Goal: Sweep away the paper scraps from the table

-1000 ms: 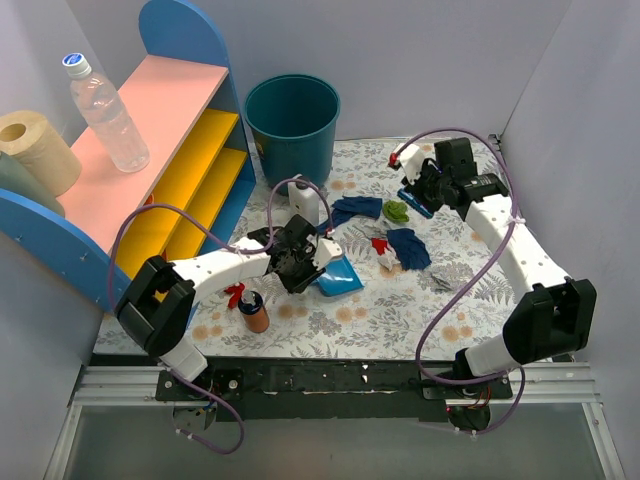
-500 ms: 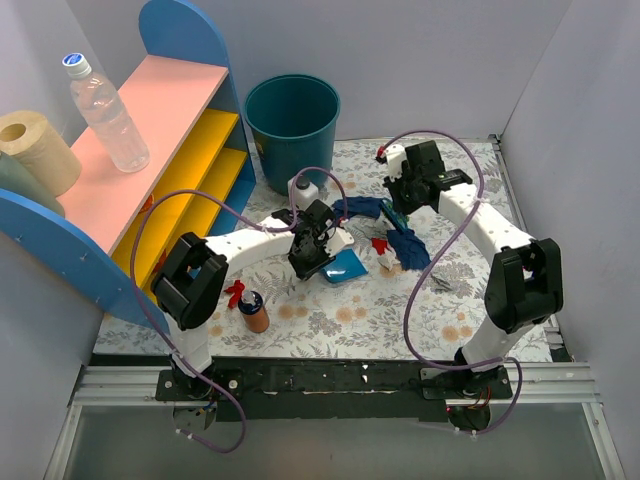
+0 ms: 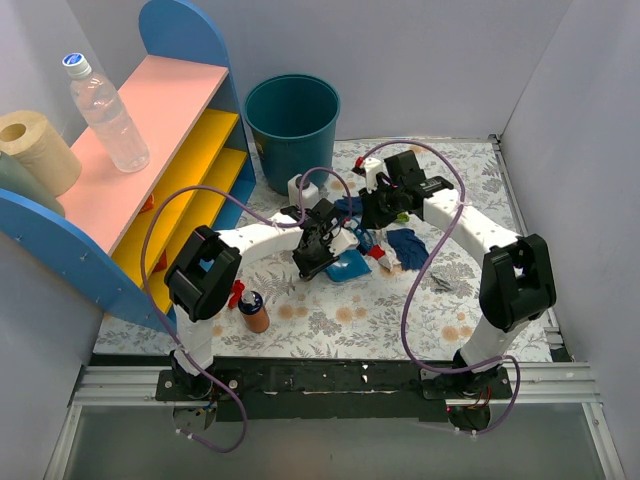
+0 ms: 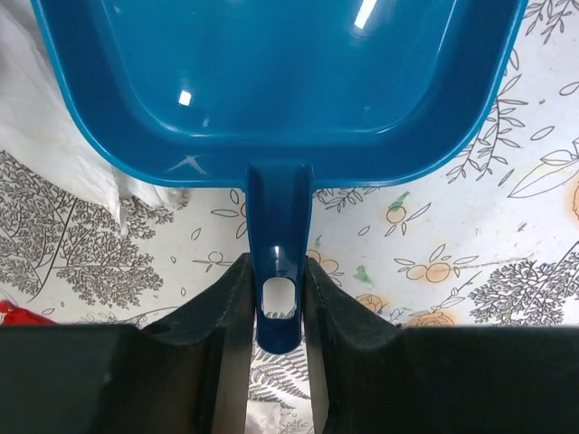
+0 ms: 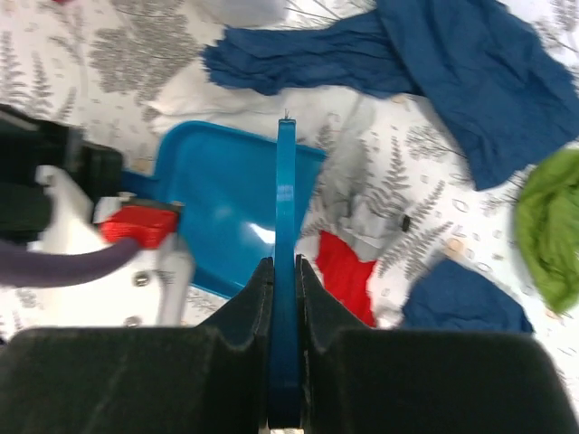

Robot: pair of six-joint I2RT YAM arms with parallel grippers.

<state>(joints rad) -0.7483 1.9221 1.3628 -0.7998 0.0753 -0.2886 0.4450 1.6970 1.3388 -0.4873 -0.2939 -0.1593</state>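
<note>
Now both arms have closed in over the middle of the tabletop [image 3: 350, 325]. The right tool [image 5: 285, 303], clamped on the thin blue brush [image 5: 286, 199], has swung in from the far right. The left tool [image 4: 276, 298], pinching the dustpan [image 4: 271, 81] by its handle, has slid the pan to meet it. The paper scraps [image 5: 344, 271], red, dark blue, green and white, lie just beside the pan's mouth, so a sweeping stroke looks ready. Room between the arms is tight; open tabletop lies near and right, and the bin [image 3: 292, 120] stands at the far edge.
</note>
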